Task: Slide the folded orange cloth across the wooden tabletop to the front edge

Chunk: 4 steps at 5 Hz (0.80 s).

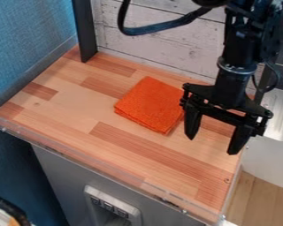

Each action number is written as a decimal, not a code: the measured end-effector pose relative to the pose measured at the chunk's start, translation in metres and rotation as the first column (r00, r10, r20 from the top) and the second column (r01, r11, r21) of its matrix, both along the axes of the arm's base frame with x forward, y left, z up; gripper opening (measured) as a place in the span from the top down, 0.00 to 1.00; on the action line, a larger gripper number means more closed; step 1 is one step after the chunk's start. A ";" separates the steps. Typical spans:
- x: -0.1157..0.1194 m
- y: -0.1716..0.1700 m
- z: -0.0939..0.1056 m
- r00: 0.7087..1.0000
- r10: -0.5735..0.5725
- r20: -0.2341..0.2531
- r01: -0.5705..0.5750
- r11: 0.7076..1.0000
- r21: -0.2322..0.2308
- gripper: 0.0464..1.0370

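My black gripper hangs over the right part of the wooden counter, its two fingers spread wide apart with nothing between them. Just left of the gripper, a folded orange cloth lies flat on the counter. The left finger hangs beside the cloth's right edge and hides a little of it; whether they touch I cannot tell.
A clear low rim runs along the counter's front edge. At the back stand a white plank wall and a dark upright post. A white box-like unit is at the right, beyond the counter.
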State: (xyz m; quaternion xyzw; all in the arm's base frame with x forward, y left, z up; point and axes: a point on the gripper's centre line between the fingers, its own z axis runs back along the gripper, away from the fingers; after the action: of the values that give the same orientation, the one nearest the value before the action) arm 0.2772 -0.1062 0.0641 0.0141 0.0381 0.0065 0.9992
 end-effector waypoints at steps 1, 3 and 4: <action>0.002 0.012 -0.004 0.998 0.067 0.000 -0.067 0.998 0.001 0.04; 0.017 0.048 -0.003 0.960 0.276 0.046 -0.275 0.961 -0.014 0.04; 0.028 0.069 0.001 0.924 0.377 0.070 -0.376 0.926 -0.026 0.04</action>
State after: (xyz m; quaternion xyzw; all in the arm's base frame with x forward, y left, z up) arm 0.3050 -0.0369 0.0655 0.0003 0.0031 0.1985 0.9801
